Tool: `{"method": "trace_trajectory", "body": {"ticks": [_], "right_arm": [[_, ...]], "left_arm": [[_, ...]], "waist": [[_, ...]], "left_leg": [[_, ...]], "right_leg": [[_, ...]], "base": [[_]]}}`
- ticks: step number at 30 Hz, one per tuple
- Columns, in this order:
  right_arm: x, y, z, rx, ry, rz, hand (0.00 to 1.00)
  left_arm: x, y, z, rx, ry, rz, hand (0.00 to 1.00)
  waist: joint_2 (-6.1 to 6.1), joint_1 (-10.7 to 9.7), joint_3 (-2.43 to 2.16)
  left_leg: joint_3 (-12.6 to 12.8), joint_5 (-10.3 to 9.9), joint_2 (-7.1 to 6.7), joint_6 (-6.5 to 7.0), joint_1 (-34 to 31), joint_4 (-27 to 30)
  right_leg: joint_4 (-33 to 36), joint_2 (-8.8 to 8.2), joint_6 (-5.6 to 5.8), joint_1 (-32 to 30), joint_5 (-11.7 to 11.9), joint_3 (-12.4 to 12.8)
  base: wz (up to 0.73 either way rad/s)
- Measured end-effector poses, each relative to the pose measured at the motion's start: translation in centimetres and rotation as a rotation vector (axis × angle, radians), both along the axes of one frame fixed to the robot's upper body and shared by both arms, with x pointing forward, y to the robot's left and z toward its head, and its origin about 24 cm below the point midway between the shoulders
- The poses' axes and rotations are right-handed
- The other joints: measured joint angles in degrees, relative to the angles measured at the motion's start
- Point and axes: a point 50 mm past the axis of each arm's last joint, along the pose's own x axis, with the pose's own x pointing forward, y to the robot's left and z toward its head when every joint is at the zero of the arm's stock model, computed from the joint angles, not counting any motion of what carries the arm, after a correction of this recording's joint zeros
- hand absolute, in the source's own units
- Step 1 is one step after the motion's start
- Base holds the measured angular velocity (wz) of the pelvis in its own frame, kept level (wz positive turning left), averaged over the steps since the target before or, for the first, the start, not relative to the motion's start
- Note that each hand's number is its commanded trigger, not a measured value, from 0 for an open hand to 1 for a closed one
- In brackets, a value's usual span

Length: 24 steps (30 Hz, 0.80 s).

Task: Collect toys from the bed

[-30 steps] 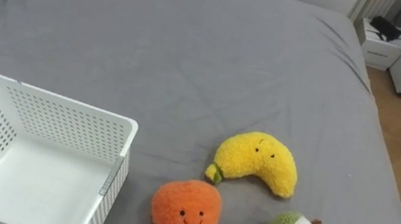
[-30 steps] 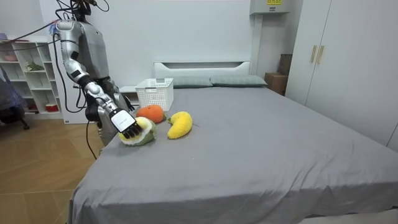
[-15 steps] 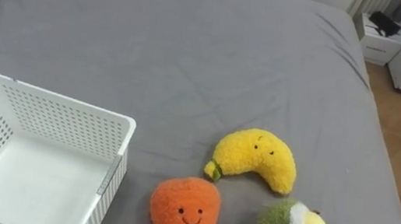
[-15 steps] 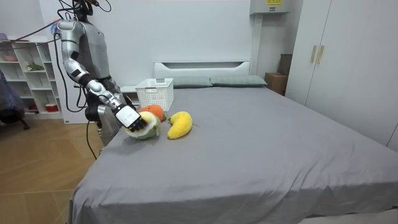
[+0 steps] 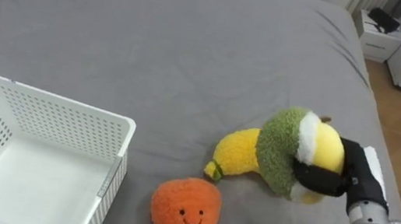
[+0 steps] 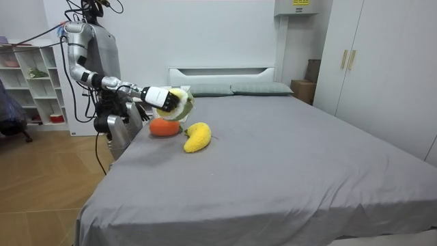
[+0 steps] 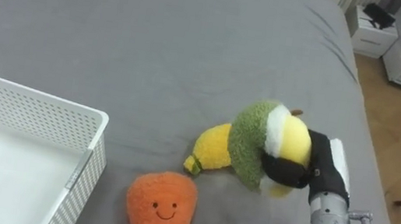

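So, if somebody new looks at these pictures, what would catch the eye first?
First the green and yellow plush toy, lifted above the grey bed by the right hand, whose fingers curl round it. Just behind it a yellow banana plush lies on the bed, and an orange carrot plush with a smiling face lies nearer the robot. A white perforated basket stands at the left.

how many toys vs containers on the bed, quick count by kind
plush toys: 3 (green-and-yellow plush held in the right hand, yellow banana plush, orange carrot plush)
white perforated basket: 1
total: 4
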Motion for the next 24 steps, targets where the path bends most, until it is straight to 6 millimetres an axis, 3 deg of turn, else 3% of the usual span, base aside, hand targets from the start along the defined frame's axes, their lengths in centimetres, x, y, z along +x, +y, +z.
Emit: {"method": "trace_trajectory", "body": {"ticks": [6,12,24], "right_arm": [[1.5,1.3,3.5,0.066,-0.154,0.052,1.00],[2.3,2.1,4.4,0.044,-0.178,0.109,1.00],[3.4,6.3,7.0,0.052,-0.233,0.331,1.00]], "left_arm": [[0.6,-0.2,0.1,0.006,-0.023,-0.002,0.00],[0.6,-0.4,0.0,0.023,-0.018,-0.004,0.00],[1.2,-0.7,-0.1,0.015,-0.023,-0.032,0.00]], "waist": [[-0.19,0.08,0.03],[-0.85,1.41,0.01],[-1.49,4.59,-0.03]], "left_leg": [[0.06,0.11,-0.09,0.10,0.13,-0.39],[-0.16,0.11,-0.11,0.10,0.08,-0.39],[-1.12,0.14,-0.34,0.15,-0.99,-0.28]], "right_leg": [[0.58,-0.02,-0.01,-0.23,0.01,0.26],[0.47,-0.03,0.01,-0.24,0.00,0.22],[-0.25,-0.18,0.07,-0.15,0.10,-1.00]], "base": [[-0.01],[0.01],[0.05]]}}
